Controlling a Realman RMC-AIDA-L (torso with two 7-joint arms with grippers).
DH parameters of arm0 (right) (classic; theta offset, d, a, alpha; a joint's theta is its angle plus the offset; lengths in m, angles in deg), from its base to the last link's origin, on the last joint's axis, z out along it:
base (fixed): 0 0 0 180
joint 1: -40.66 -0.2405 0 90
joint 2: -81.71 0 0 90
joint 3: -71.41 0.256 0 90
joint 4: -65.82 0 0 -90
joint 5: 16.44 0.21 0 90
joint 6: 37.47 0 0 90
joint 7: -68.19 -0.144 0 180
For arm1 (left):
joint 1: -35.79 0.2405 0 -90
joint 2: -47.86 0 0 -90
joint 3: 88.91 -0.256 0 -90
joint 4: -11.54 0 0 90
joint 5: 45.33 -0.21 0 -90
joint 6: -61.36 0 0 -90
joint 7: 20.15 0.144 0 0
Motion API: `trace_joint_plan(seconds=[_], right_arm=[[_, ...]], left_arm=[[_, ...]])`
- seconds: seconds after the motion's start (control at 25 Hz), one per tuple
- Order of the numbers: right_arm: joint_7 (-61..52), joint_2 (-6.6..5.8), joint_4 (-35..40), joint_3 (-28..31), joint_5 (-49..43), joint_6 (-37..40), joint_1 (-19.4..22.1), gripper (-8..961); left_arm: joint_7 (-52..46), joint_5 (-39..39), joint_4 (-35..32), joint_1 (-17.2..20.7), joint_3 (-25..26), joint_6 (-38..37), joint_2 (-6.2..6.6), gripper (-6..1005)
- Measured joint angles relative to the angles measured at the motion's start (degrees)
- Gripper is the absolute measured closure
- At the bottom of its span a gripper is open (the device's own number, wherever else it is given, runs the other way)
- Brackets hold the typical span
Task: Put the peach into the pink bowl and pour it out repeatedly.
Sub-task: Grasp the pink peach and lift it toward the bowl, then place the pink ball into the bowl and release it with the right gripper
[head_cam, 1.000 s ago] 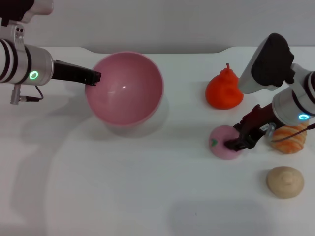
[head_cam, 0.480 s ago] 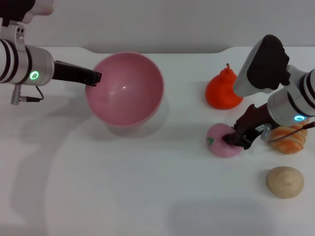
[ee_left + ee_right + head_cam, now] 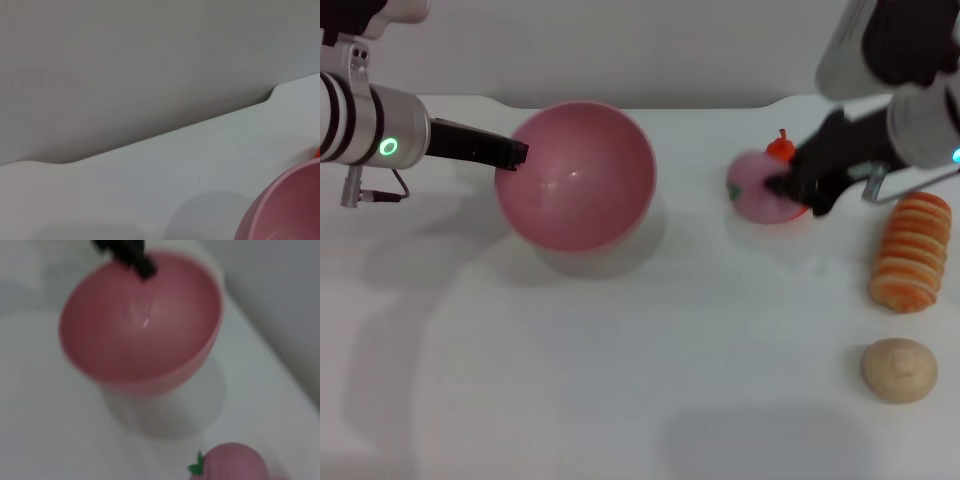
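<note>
- Head view, nearest row: a beige round bun (image 3: 899,369) lies by the counter's (image 3: 620,380) right edge, toward the near side.
- Just beyond the bun, also by the right edge, lies an orange-and-cream ridged pastry (image 3: 909,251), apart from the bun.
- Farther back on the right, the right tool (image 3: 778,186) is clamped on the peach (image 3: 754,187) and holds it lifted off the counter; the peach's green stem mark faces the bowl side.
- Behind the peach, an orange-red pear-shaped fruit (image 3: 781,146) is mostly covered by it; only its top and stem show.
- At the same depth, left of centre, the pink bowl (image 3: 576,176) is tilted with its opening facing up and toward the viewer, well apart from the peach.
- The left tool (image 3: 508,155) is closed on the bowl's left rim, its arm reaching in from the counter's left edge.
- Right wrist view: the peach (image 3: 231,461) is close to the camera, the pink bowl (image 3: 142,322) beyond it, with the left tool's dark tip (image 3: 131,255) on its far rim.
- Left wrist view: only a slice of the bowl (image 3: 285,207) shows against the counter's far edge and the grey wall (image 3: 125,65).
</note>
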Motion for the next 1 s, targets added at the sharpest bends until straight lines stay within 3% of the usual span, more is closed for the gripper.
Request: trace_joint_plan(seconds=[0.12,0.4,0.6,1.0], right_arm=[[-2.1,0.07,10.7,0.0,0.1,1.2,1.3,877],[-2.8,0.15,17.9,0.0,5.2,-0.7,1.3,915],[-2.7,0.05,16.1,-2.8,7.0,-5.2,0.7,893],[-2.8,-0.11,5.3,-8.6,7.1,-13.5,-1.7,815]], left_arm=[[-0.1,0.0,0.0,-0.1,0.0,-0.4,0.01,952],[-0.2,0.7,0.1,-0.5,-1.0,-0.7,-0.32,951],[-0.2,2.9,0.0,-0.8,-2.1,-0.7,-0.34,951],[0.1,3.8,-0.1,-1.3,-2.3,-0.9,-0.3,950]])
